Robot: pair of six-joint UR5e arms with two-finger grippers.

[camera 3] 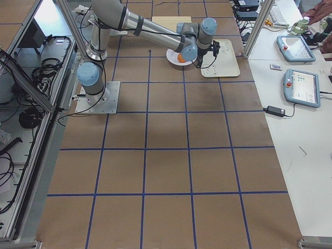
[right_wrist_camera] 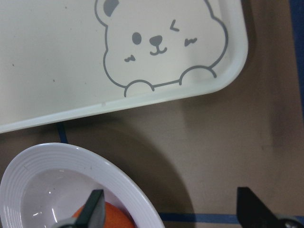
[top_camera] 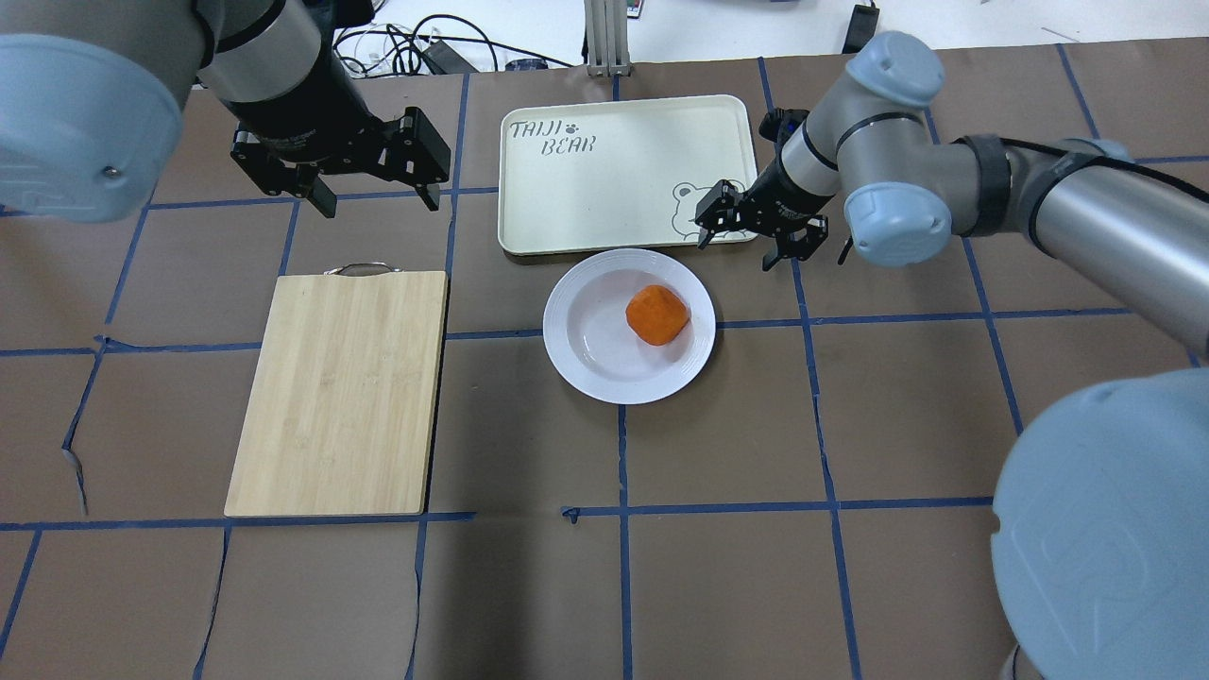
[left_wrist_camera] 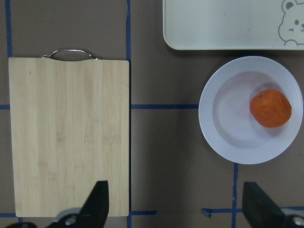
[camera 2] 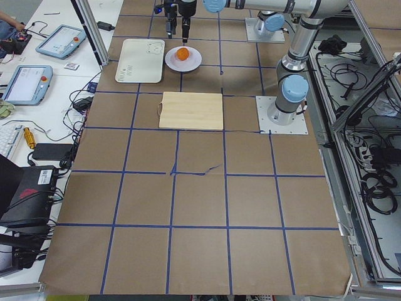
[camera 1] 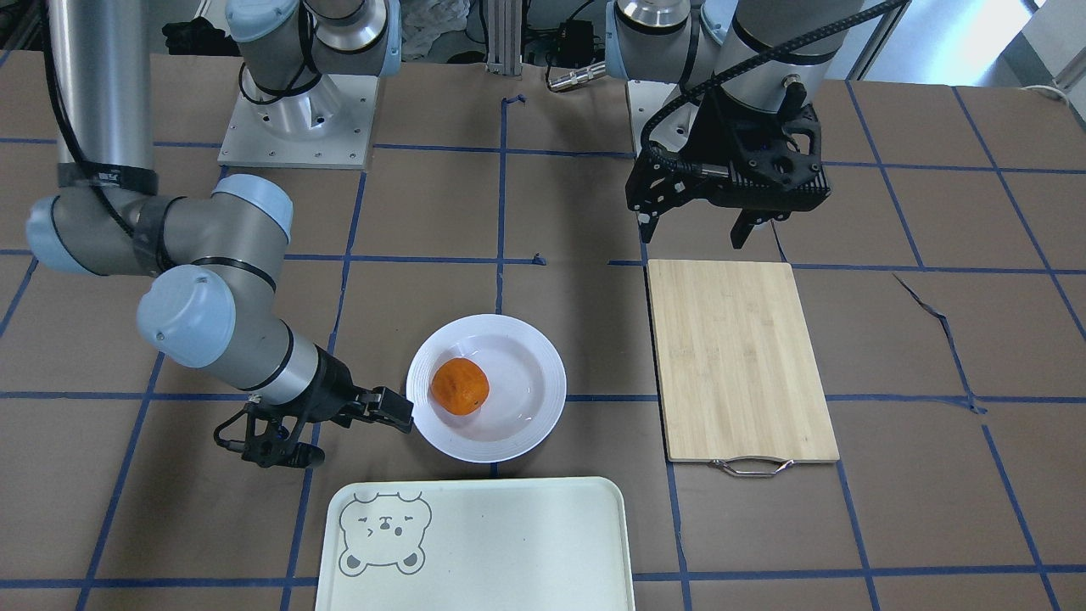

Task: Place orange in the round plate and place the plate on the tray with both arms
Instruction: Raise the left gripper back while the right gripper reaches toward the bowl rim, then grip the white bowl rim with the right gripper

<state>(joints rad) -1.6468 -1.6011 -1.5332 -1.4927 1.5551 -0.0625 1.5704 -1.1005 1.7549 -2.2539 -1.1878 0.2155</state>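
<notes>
While the orange (top_camera: 656,314) lies in the plate (top_camera: 570,357), just beside the tray (top_camera: 604,175), I see the right gripper (right_wrist_camera: 170,199) with jaws spread at the plate's rim; the left gripper (left_wrist_camera: 175,199), jaws apart too, hangs well away.

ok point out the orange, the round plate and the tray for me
orange (top_camera: 657,314): overhead exterior view, middle of the fruit
round plate (top_camera: 555,326): overhead exterior view, left side of its ribbed rim
tray (top_camera: 604,189): overhead exterior view, bare centre of its floor

The tray (top_camera: 623,170) bears the lettering "TAIJI BEAR" in one corner; nothing else reads.
</notes>
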